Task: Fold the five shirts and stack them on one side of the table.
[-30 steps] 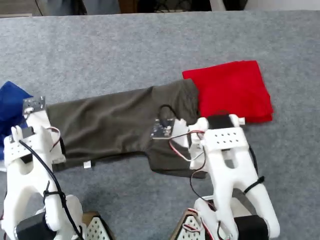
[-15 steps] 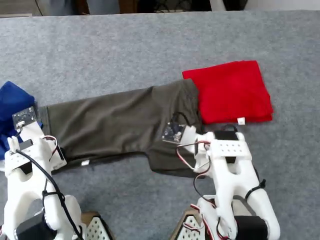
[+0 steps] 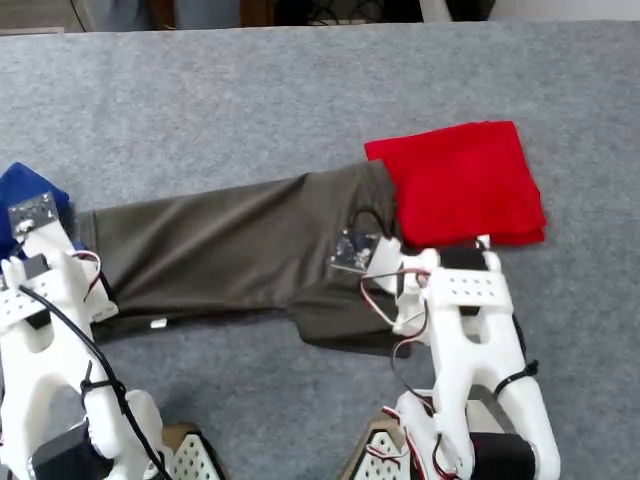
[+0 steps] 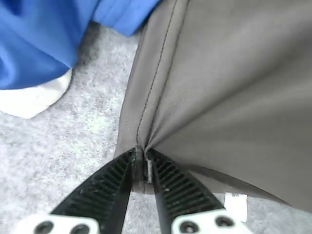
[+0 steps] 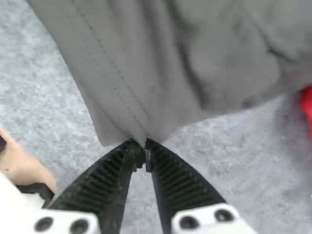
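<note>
A dark grey shirt lies stretched across the middle of the table. My left gripper is shut on the grey shirt's hem at its left end. My right gripper is shut on an edge of the grey shirt near its right end, below the folded red shirt. In the high view the left arm stands at the shirt's left end and the right arm covers its lower right corner. A blue shirt lies bunched at the far left.
The blue shirt lies just beyond the grey hem, with a white scrap under it. Grey felt table stretches open behind the shirts. Arm bases stand at the front edge.
The left arm has pulled the shirt's left end outward to the left, stretching the cloth flatter. The right arm shifted slightly right and toward the front, holding its edge.
</note>
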You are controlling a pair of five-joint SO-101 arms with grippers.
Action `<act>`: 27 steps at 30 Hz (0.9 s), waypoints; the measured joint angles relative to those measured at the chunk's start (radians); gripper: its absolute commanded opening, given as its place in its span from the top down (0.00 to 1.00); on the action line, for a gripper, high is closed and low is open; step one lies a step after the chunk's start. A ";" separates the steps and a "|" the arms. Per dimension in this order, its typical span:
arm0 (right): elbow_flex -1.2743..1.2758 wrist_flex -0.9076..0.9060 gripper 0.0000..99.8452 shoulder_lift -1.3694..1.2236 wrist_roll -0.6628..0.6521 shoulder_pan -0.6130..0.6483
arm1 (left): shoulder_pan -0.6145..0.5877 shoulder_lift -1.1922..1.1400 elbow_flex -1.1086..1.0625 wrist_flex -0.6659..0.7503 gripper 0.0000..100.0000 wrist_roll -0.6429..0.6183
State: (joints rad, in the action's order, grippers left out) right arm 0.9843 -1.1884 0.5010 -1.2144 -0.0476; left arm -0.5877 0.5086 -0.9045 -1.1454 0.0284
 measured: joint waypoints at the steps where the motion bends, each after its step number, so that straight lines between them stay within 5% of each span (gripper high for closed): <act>1: -0.017 -0.015 0.99 0.000 0.002 0.000 | 0.000 0.000 0.009 -0.009 0.97 0.000; 7: -0.063 -0.049 0.99 0.000 0.003 0.000 | 0.000 0.000 0.043 -0.077 0.83 0.028; 17: -0.063 -0.054 0.99 0.000 0.006 0.000 | -0.071 -0.002 0.078 -0.218 0.83 0.101; 24: -0.060 -0.049 0.99 0.000 0.006 0.000 | -0.098 -0.003 -0.051 -0.032 0.92 0.133; 27: -0.060 -0.043 0.99 0.000 0.006 0.000 | -0.074 -0.003 -0.115 0.021 0.88 0.137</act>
State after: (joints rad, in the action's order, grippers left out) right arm 0.9244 -1.2313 0.5010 -1.2083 -0.0476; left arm -0.6613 0.5056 -1.0196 -1.1239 0.1649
